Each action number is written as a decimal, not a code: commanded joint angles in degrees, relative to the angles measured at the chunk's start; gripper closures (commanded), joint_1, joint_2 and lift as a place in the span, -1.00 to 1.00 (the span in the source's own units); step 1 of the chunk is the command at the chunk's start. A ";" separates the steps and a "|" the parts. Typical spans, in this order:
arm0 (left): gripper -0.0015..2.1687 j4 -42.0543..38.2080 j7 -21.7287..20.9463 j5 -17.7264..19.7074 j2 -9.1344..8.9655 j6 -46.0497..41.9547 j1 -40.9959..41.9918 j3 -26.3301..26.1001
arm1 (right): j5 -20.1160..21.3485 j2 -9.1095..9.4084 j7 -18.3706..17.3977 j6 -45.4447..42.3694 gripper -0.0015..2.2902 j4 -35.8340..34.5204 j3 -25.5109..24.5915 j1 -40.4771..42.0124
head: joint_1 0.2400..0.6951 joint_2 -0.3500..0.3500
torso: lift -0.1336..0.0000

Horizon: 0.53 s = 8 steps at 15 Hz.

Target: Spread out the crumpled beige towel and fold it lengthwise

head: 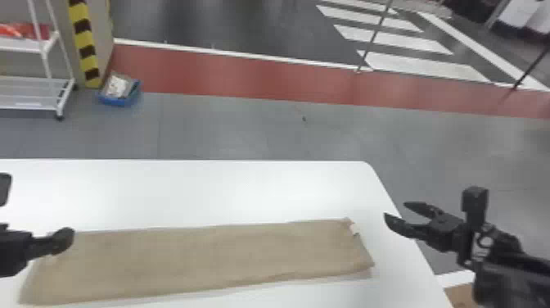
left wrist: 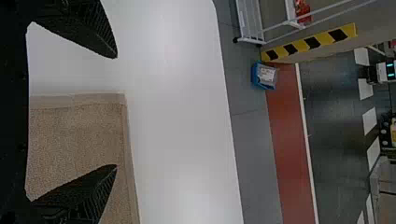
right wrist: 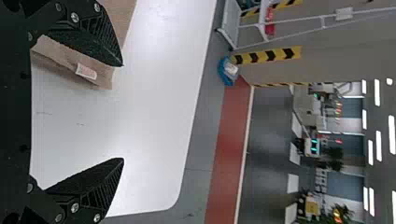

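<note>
right hand (head: 395, 209) agape, beige towel (head: 204, 258) long, flat

Bright, diffuse light whitens the surface (head: 213, 186), with soft glare toward its left. A faint shadow lines the towel's (head: 204, 256) near edge. Ceiling lights (right wrist: 391, 134) glow white over a dimmer far floor (right wrist: 268, 126).

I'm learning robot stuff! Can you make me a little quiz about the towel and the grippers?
1. True or false: the towel lies in a long strip on the white table.
2. Which end of the towel has a small white tag?
A) the robot's left end
B) the robot's right end
C) both ends
3. Fill in the missing word: the right gripper has its fingers ____, not shut.

Key: 1 true; 2 B; 3 open
</note>
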 commanded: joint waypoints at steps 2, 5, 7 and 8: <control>-0.95 7.47 -0.92 -1.28 0.10 -0.25 -3.89 -0.63 | 7.17 -2.46 0.14 -1.53 -0.75 6.52 7.01 -2.48 | 1.00 -0.82 | 1.00; -0.95 13.36 -0.92 -2.77 0.36 0.98 -7.67 -1.51 | 9.28 -2.02 0.32 -0.30 -0.62 6.43 8.50 -2.48 | 1.00 -0.74 | 1.00; -0.89 13.71 -0.92 -3.48 0.71 2.74 -8.02 -2.48 | 9.28 -1.93 1.46 0.93 -0.61 6.34 8.50 -2.48 | 1.00 -0.67 | 1.00; -0.86 13.62 -0.92 -3.48 0.89 5.20 -8.29 -2.48 | 9.19 -1.93 1.55 1.81 -0.61 6.17 8.50 -2.48 | 1.00 -0.66 | 1.00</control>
